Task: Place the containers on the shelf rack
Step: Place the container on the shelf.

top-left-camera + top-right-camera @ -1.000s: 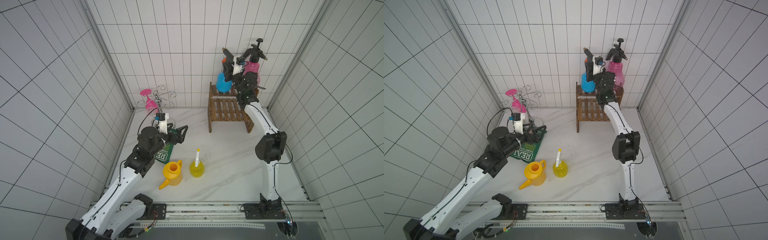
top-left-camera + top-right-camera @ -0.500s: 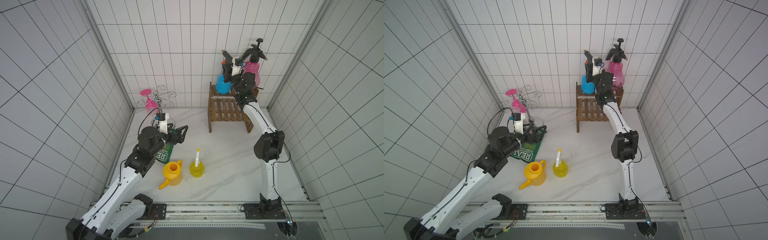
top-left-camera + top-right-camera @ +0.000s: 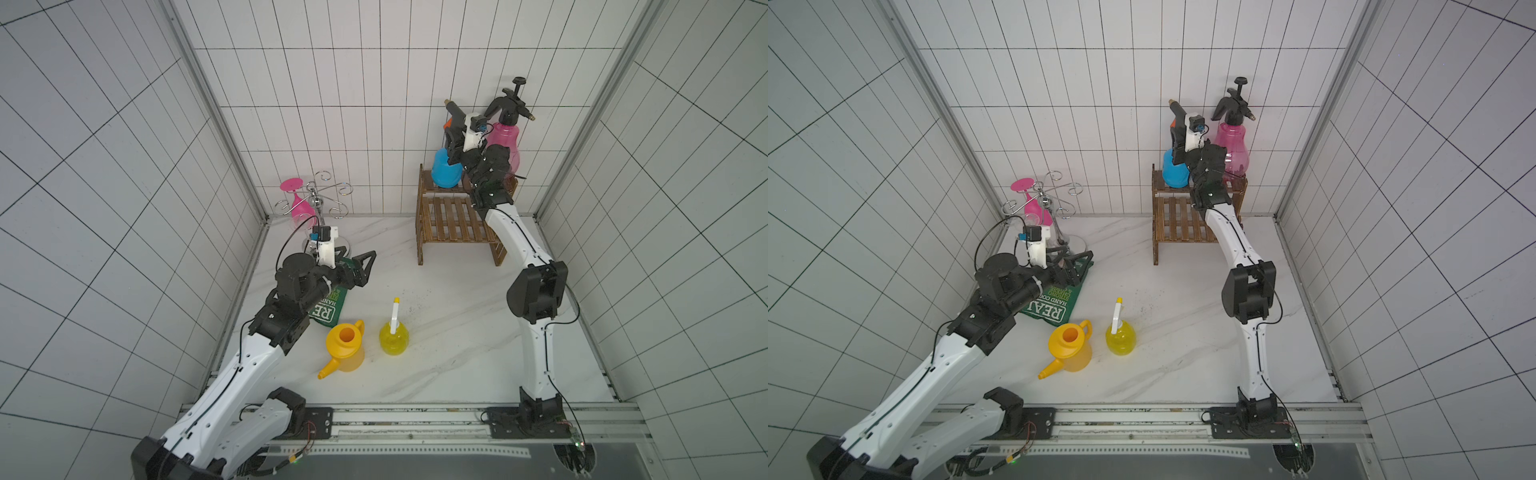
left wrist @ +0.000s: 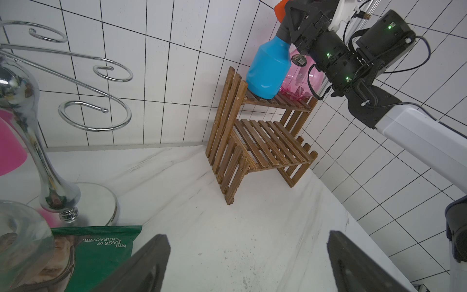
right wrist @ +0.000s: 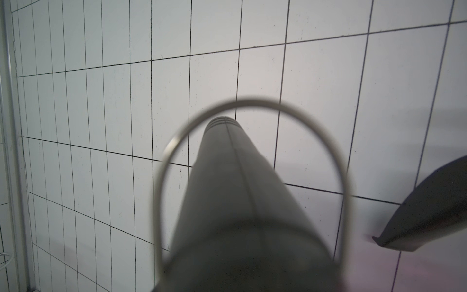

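Right gripper [image 4: 290, 25] jaws clamped on black neck of blue plastic sprayer [image 4: 269, 68]; base tilted on top tier of dark slatted wooden shelf rack [image 4: 265, 141], far right, likely steadying placement. Left gripper [image 4: 247, 242] jaws apart, empty.

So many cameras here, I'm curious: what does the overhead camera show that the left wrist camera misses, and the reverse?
Only a top view shows the watering can and the yellow trigger bottle standing on the table. Only the left wrist view, looking past the open left gripper, shows a small dark label on the pink sprayer. Both show the shelf rack with the blue sprayer and pink sprayer on its top tier, the green snack bag and the chrome glass holder.
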Tool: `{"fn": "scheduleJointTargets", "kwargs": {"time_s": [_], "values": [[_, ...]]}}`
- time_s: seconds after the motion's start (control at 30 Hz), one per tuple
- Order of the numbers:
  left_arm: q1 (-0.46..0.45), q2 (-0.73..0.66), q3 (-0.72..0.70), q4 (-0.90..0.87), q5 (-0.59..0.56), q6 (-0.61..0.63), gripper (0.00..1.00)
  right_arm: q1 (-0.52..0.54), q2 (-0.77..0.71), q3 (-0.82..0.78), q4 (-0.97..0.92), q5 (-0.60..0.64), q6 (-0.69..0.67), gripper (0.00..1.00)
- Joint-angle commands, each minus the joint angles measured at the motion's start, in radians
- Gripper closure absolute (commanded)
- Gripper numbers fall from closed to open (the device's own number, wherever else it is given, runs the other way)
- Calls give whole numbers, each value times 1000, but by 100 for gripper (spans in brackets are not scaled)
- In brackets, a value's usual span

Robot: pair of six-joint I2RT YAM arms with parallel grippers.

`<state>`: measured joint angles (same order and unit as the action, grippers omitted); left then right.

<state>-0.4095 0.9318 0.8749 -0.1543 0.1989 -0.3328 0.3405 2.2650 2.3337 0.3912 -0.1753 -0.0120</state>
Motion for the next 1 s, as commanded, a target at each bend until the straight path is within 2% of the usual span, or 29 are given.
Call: {"fn": "scheduleJointTargets", "kwargs": {"time_s": [0.0,0.2,0.83,0.97], "values": [[5,-15,19,5,3,-1,1,3,25,35,18,5,11,60],[5,-20,19,4,2,1,1,3,22,31,13,-1,9,50],[5,-41,13,-1,2,3,1,4,-21,-16,15,-23,1,35],[5,-48,11,-1,2,3,1,6,-43,-44,18,-23,0,28]]}}
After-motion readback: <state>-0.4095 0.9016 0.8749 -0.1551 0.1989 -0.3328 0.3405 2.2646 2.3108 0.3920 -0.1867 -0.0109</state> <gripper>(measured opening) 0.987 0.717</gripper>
